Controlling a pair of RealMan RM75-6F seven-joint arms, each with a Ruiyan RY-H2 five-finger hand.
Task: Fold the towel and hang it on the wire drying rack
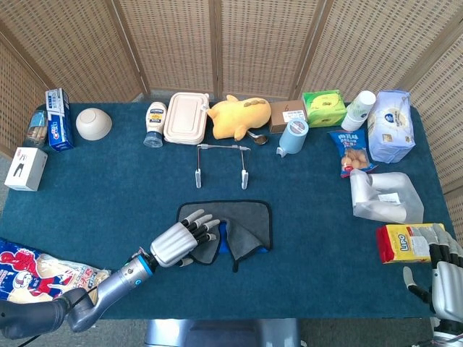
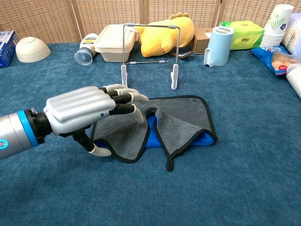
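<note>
Where wicker screens [image 1: 239,43] stand, blue-carpeted table [image 1: 318,246].

My left hand [image 2: 84,112] covers the towel's [image 2: 181,117] near-left part, so I cannot tell whether my fingertips touch the cloth. My right hand [image 1: 443,278] is cut off by the head view's bottom-right corner; its grasp is unclear. Labels on the far packages are too small to read
</note>
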